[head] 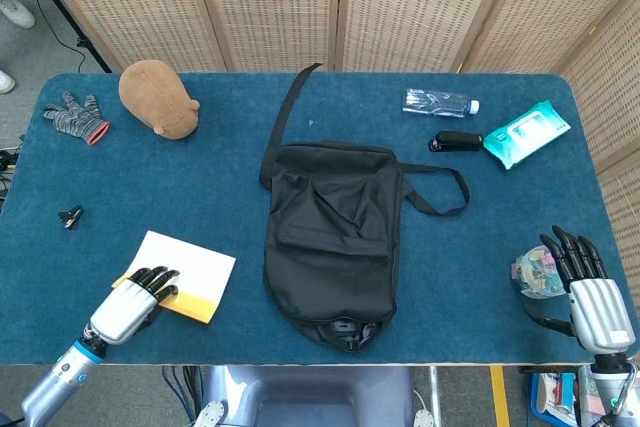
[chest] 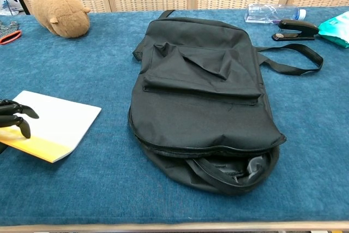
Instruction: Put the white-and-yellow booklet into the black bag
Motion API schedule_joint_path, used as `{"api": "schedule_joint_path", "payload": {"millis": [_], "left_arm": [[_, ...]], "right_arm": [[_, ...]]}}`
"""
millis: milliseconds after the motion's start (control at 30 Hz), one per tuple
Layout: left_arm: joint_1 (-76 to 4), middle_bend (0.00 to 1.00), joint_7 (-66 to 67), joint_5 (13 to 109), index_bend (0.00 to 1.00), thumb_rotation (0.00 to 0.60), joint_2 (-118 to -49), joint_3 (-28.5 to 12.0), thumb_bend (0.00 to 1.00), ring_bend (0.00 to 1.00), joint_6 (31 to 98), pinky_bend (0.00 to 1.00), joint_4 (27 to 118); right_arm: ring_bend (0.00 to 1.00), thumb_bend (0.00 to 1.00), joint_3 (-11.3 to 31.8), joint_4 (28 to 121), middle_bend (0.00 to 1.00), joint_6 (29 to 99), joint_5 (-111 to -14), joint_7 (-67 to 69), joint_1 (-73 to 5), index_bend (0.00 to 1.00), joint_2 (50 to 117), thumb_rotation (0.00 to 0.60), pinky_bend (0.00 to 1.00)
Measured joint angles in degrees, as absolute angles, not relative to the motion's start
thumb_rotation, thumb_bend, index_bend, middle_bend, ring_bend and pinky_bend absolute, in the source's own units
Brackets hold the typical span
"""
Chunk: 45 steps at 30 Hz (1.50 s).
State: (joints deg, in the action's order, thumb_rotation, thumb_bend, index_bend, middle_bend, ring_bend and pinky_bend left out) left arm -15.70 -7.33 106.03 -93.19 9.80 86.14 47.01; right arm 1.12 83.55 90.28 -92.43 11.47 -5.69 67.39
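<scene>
1. Booklet (head: pixel 186 273), white with a yellow band along its near edge, lies flat on the blue table (head: pixel 500 217), left of the black bag (head: pixel 332 237) and apart from it.
2. My left hand (head: pixel 138 298) sits at the booklet's near-left corner, fingers curled over the yellow edge; I can't tell whether it truly grips or only rests on the cover.
3. The bag lies flat, its zipped mouth (chest: pixel 223 170) gaping toward me at the near end.
4. My right hand (head: pixel 588 287) hovers at the far right edge, fingers spread and holding nothing, just beside a small colourful packet (head: pixel 536 273).
5. I judge this the grasping step: next I need a firm pinch, a lift, then a carry rightward to that opening.
</scene>
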Motion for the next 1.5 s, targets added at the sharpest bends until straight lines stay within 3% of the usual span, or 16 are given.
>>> {"api": "schedule_joint_path", "payload": {"millis": [133,300,567,1000,1500], "left_arm": [[-15.7,0.49,-7.5,105.7,0.77,0.6,-94.0,9.1,0.58,0.45,87.8,0.59,46.0],[-15.8,0.54,-10.2,105.8,0.81,0.6,-94.7,8.5,0.59,0.49,91.1,0.63,43.8],[-17.4,0.55,-14.2,105.3,0.82,0.6,-93.9,6.1,0.59,0.5,95.8,0.63,42.4],[-20.8,0.55,-12.1,104.9,0.83,0.6,-85.9,3.0,0.59,0.5,98.2,0.63,53.8],[-22.6,0.55,-9.3,104.5,0.83,0.6,-78.1,0.4,0.59,0.5,99.0,0.63,62.1]], "right_arm": [[0.0,0.0,1.1,83.4,0.0,90.1,-92.5,11.6,-5.6,0.0,67.4,0.6,0.0],[0.0,0.0,0.7,83.5,0.0,89.0,-93.1,11.3,-6.0,0.0,67.4,0.6,0.0],[0.0,0.0,-0.3,88.4,0.0,83.2,-95.3,13.2,-9.4,0.0,64.1,0.6,0.0],[0.0,0.0,-0.1,105.0,0.0,62.3,-94.7,10.6,-21.9,0.0,56.7,0.6,0.0],[0.0,0.0,2.1,109.8,0.0,52.1,-86.0,-0.5,-28.8,0.0,63.5,0.6,0.0]]}}
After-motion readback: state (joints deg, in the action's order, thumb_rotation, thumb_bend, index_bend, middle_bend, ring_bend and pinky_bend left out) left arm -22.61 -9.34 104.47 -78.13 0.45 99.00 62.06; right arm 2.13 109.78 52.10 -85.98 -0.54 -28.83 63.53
